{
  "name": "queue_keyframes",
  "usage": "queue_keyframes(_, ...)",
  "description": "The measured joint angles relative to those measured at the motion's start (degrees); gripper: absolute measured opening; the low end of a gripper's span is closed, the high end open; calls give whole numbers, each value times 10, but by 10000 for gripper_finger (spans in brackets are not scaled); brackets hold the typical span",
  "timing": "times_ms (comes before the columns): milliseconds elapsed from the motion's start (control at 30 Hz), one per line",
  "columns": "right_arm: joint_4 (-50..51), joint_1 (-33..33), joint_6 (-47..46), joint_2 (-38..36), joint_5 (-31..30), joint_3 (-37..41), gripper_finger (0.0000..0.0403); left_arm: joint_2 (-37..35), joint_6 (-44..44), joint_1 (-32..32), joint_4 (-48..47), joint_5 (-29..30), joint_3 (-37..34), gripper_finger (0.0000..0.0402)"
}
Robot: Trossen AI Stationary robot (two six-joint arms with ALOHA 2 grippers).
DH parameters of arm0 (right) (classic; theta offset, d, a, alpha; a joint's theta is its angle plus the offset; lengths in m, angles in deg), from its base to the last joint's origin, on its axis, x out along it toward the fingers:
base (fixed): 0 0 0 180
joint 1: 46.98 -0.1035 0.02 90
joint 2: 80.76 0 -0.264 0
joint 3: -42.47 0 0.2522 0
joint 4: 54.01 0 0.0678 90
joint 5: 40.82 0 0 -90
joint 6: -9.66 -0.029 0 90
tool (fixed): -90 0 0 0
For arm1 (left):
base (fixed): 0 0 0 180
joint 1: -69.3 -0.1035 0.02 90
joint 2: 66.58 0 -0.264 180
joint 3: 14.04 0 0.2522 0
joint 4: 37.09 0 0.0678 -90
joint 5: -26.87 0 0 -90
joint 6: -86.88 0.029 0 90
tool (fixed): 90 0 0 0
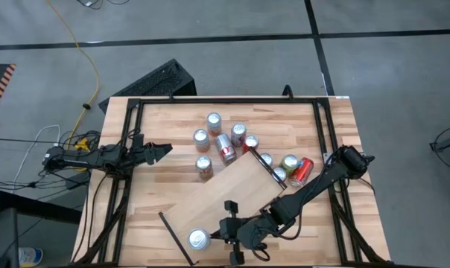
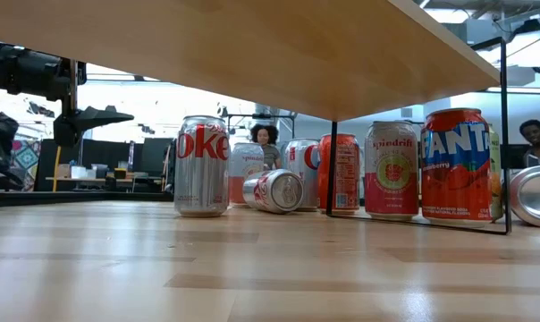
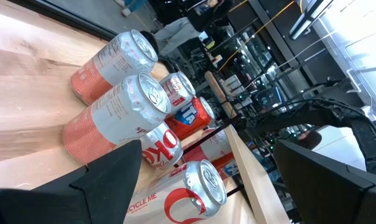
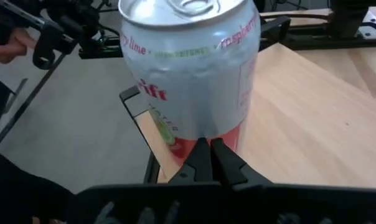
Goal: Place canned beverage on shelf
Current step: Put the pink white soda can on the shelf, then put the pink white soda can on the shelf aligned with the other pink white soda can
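High view: striped tabletop (image 1: 158, 126), pale shelf (image 1: 225, 193) lower centre, grey floor around.
Low view shows two people behind; right gripper (image 4: 210, 152) fingers closed, empty; left gripper (image 1: 162, 150) parted, empty.

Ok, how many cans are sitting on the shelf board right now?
1: a Spindrift can upright at one end of the shelf, right before the shut right gripper. The other cans are on the tabletop; the shelf may hide some.
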Motion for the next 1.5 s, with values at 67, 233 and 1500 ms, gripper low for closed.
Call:
queue_keyframes(67, 2, 1, -2, 0, -5, 0, 0, 0, 0, 0, 0, 0, 0, 351)
queue_keyframes(233, 49, -5, -29, -7, -62, 0, 0, 0, 0, 0, 0, 0, 0, 351)
queue_keyframes(1500, 216, 401, 231, -113, 129, -86, 306, 0, -12, 0, 3, 22, -1, 351)
